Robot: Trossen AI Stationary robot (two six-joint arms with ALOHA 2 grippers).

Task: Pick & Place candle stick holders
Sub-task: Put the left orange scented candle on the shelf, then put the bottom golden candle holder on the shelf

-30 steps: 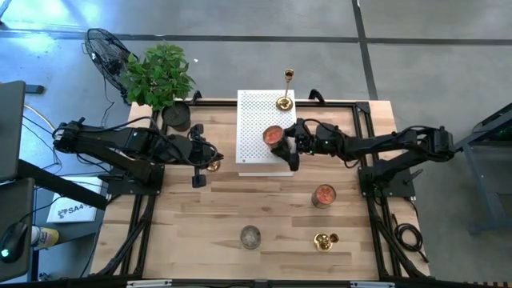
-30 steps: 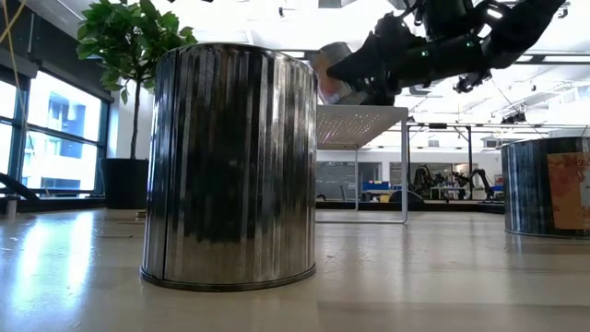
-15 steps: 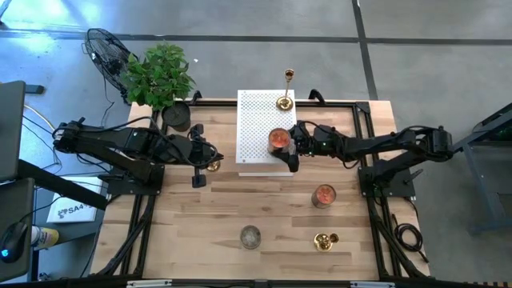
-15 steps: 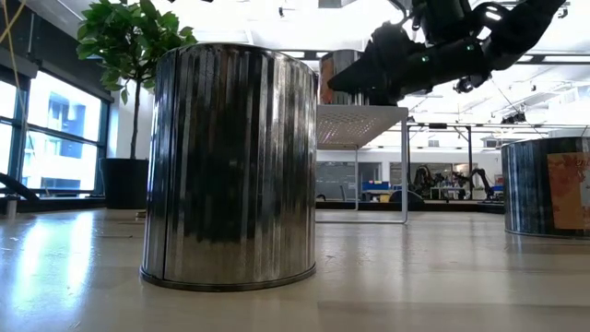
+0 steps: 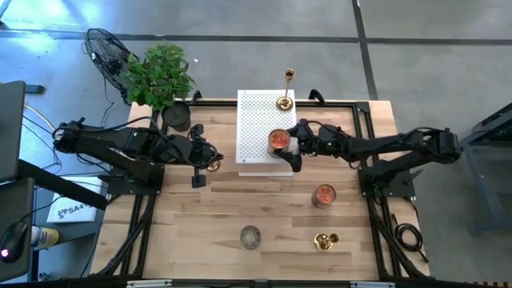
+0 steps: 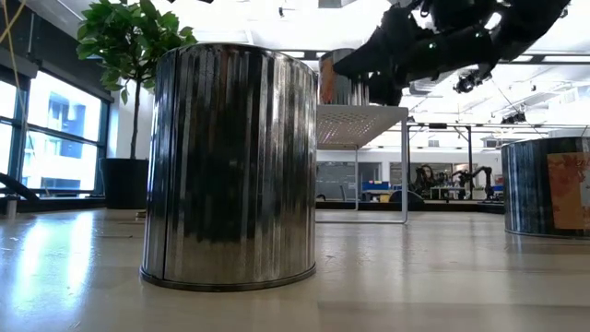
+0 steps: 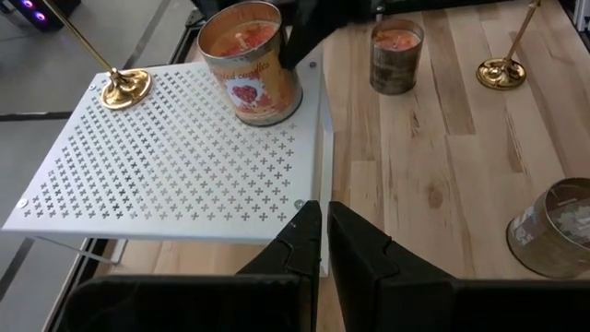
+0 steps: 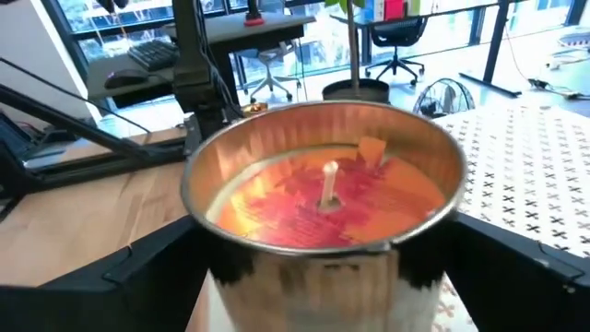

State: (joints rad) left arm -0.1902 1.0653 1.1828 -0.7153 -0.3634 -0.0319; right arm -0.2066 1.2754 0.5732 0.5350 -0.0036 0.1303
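Meanwhile, the right hand [image 5: 290,147] was spread wide around a candle tin [image 5: 278,140] on the white perforated shelf [image 5: 256,120]; the nearest upright candle stick holder [image 5: 285,102] was beyond it at the shelf's far edge. The left hand [image 5: 210,158] was kept shut.

White floor sheet [image 5: 70,210] reads partly "SA4"

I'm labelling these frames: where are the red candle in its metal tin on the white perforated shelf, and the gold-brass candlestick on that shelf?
Red candle in metal tin [image 5: 277,140]: high view, on the wax.
Gold-brass candlestick [image 5: 284,103]: high view, on its round base.
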